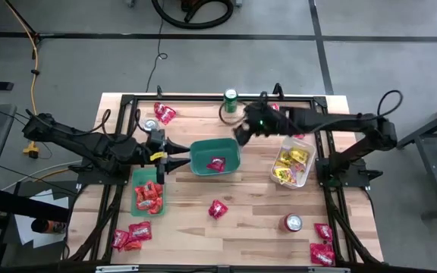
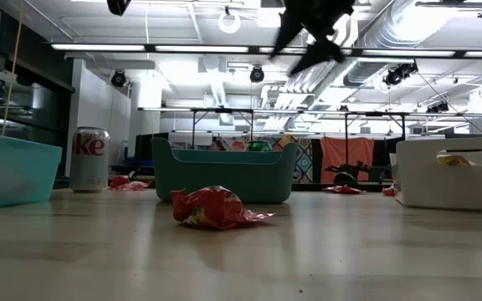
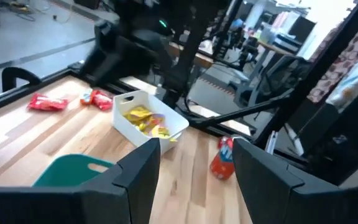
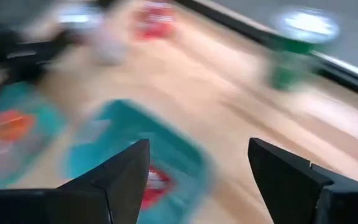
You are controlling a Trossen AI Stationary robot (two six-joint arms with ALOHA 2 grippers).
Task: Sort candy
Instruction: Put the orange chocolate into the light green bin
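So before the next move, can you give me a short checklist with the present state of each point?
1. Right gripper open and empty, beside the dark green plastic bin: ok.
2. Red wrapped candy lies inside that bin: ok.
3. Left gripper open, empty, at the bin's other side: ok.
4. Loose red candy packet on the wooden table clear of both arms: ok.
5. White plastic bin holds yellow candy only: cannot tell.
6. Green drink can upright near the right arm: ok.
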